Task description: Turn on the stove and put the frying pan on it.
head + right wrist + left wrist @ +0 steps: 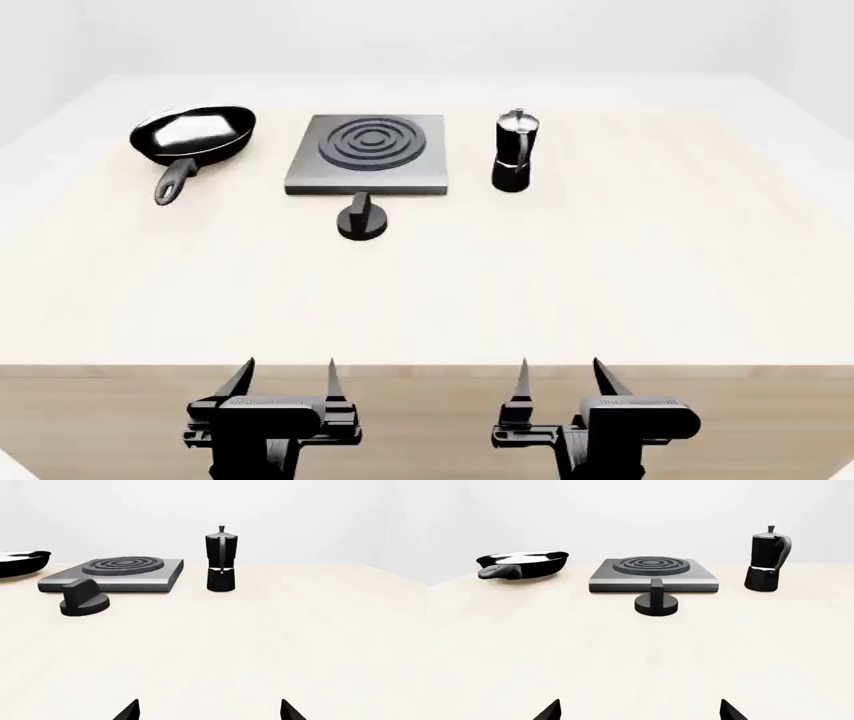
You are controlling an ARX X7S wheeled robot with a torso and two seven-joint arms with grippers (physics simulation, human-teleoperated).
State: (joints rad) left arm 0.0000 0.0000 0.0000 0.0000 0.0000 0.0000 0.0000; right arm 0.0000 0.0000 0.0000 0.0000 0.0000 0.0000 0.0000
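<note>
- Left jaws (pixel 284 385) and right jaws (pixel 558 385) both stand wide and empty at the bench's near edge.
- The knob (pixel 362 220) lies straight ahead of the left jaws (the nearer arm), just before the stove (pixel 367 155).
- The frying pan (pixel 194 135) sits toward the far-left corner, handle pointing nearward.
- Pale wooden bench (pixel 601 290); plain white room.

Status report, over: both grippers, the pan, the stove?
Left gripper and right gripper open, empty, at near table edge. Frying pan on table beside stove, not on it. Knob untouched. Moka pot on stove's other side, not blocking.
</note>
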